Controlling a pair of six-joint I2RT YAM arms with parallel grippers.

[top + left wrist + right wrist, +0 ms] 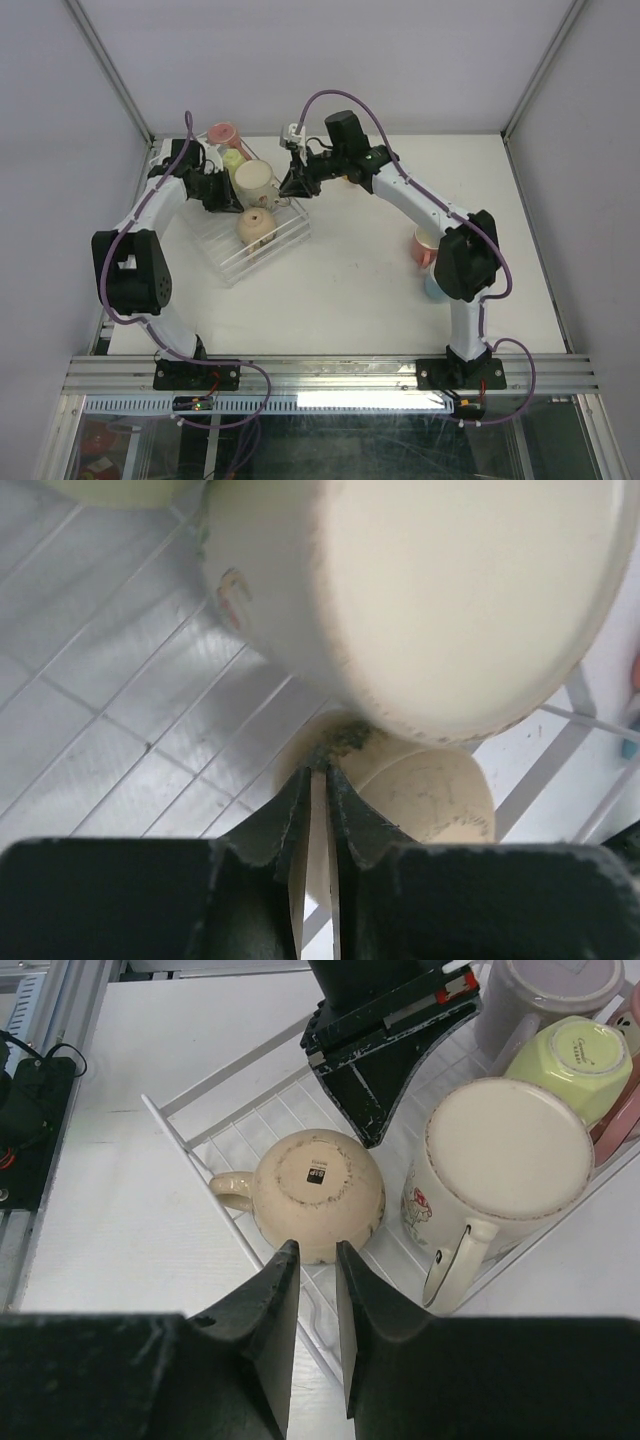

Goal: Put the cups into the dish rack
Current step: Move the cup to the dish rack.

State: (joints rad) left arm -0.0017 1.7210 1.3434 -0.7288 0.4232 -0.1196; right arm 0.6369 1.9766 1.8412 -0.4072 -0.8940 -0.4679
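The clear dish rack (pixel 226 256) lies at the left and holds several upside-down cups: pink (pixel 221 133), yellow-green (pixel 234 158), cream (pixel 255 180) and beige (pixel 257 226). My left gripper (pixel 232 200) is shut, its tip low between the cream cup (pixel 450 600) and the beige cup (pixel 430 795). My right gripper (pixel 317 1250) hovers at the rack's right rim (pixel 190 1145), by the cream cup's handle. Its jaws stand a narrow gap apart with nothing between them. The right wrist view also shows the flowered cream cup (pixel 505 1155), a yellow-green cup (pixel 570 1055) and a lilac cup (pixel 550 990).
Two more cups, pinkish-orange (pixel 424 245) and light blue (pixel 434 287), sit on the table at the right, half hidden behind my right arm's elbow. White walls and metal posts close off the back and sides. An aluminium rail runs along the near edge.
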